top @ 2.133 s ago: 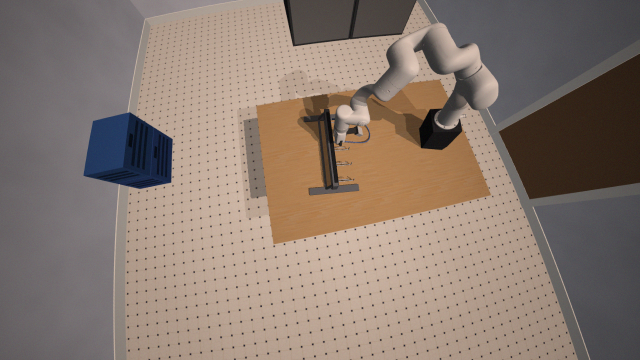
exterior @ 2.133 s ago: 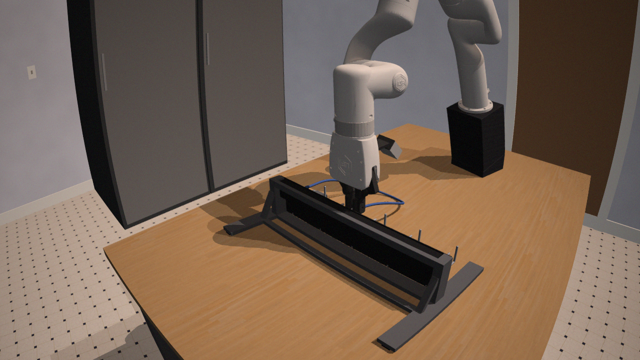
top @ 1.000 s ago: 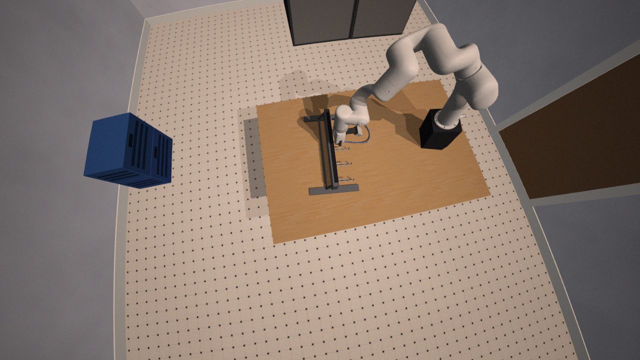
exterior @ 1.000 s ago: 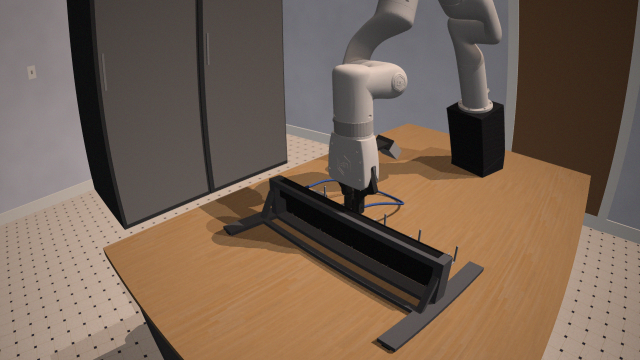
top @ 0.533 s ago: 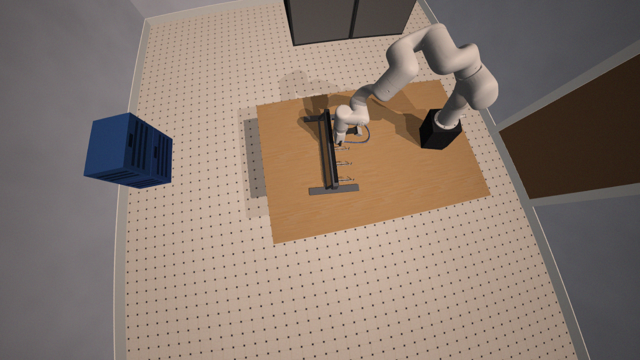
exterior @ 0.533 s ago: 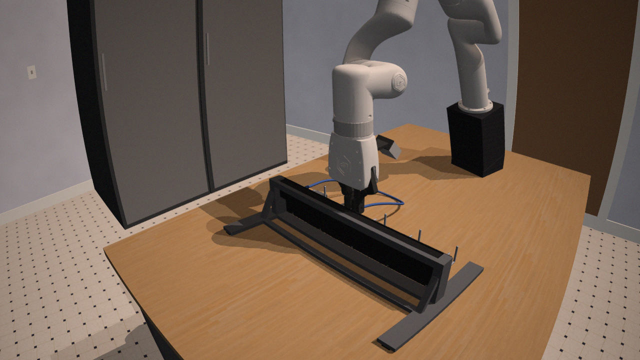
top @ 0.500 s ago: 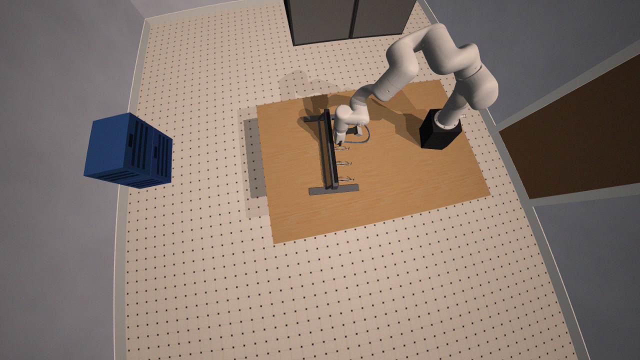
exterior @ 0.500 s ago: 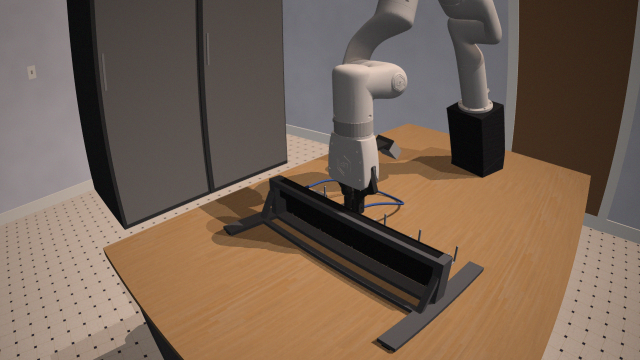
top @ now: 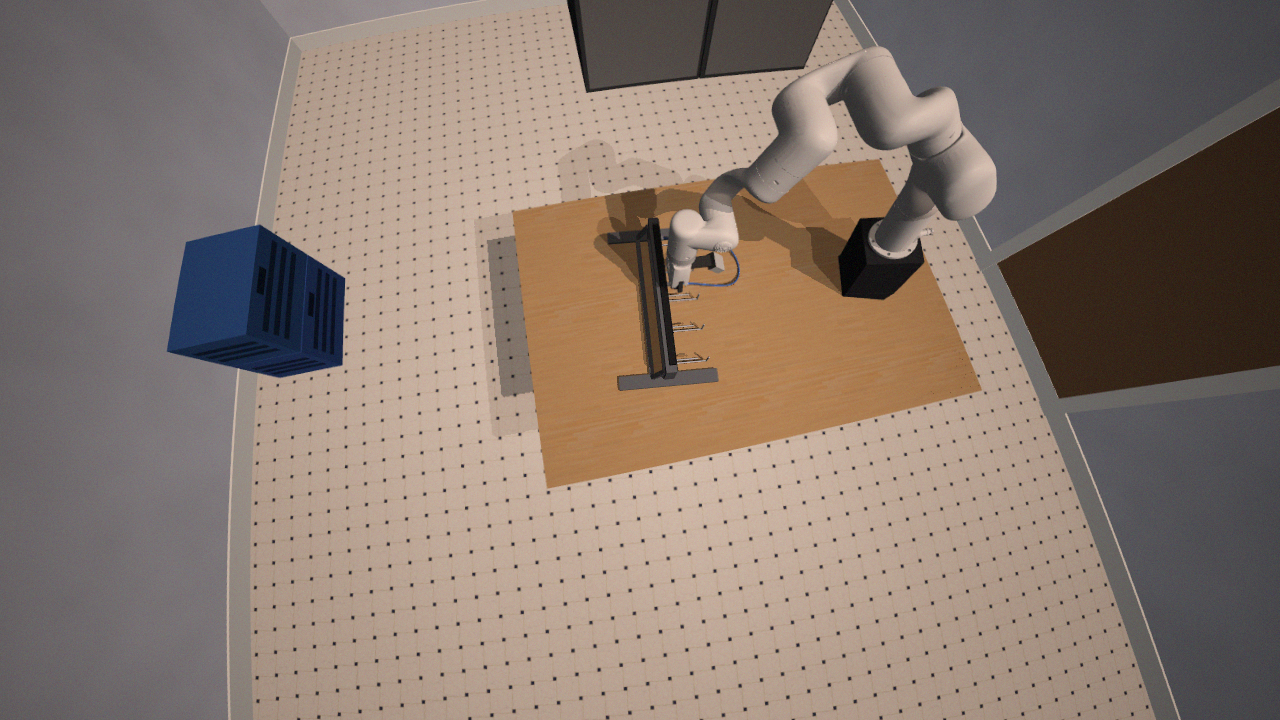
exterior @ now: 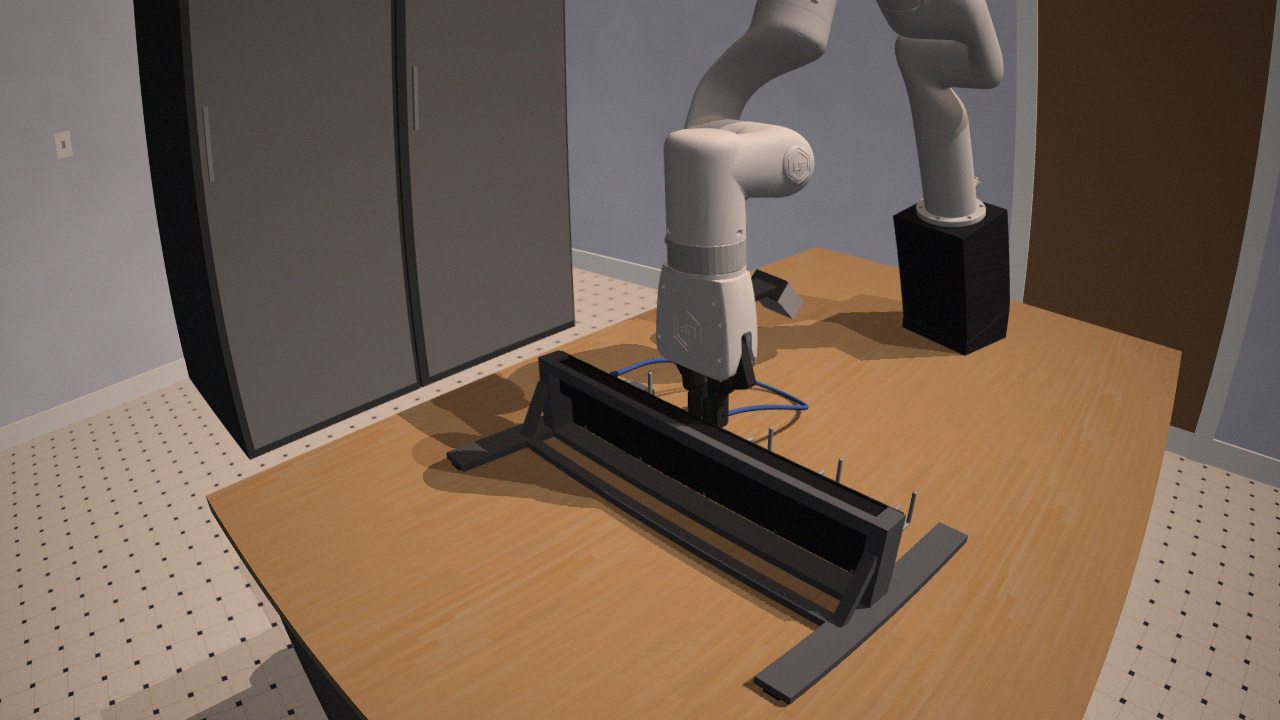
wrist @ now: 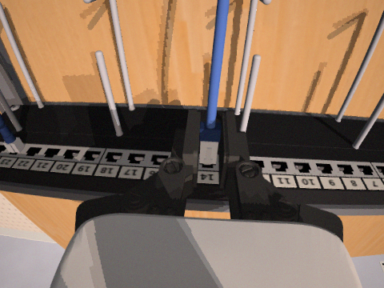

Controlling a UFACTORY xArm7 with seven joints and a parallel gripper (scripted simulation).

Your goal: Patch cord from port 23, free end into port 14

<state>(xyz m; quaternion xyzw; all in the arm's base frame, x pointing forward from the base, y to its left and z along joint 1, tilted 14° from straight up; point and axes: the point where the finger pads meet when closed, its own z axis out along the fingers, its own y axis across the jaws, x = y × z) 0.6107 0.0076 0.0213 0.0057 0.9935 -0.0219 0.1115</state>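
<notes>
Fingers clamped on the cord's plug (wrist: 210, 150) at port 14.

Both dark fingers of the gripper (wrist: 210, 166) pressed the grey-and-blue plug from either side, directly over the white plate marked 14 (wrist: 207, 178); how deep the plug sat in the port cannot be told. From the plug the blue patch cord (wrist: 219, 43) ran straight away across the counter (exterior: 465, 573), between bent grey wire hooks (wrist: 246, 54). In the exterior view the cord (exterior: 771, 397) looped on the counter behind the rack (exterior: 716, 447), just right of the gripper (exterior: 708, 407). The black rack stood on two flat grey feet (exterior: 859, 608). The arm's black pedestal (exterior: 948, 295) stood far right on the counter, and a grey cabinet (exterior: 358, 197) stood on the floor to the left.
</notes>
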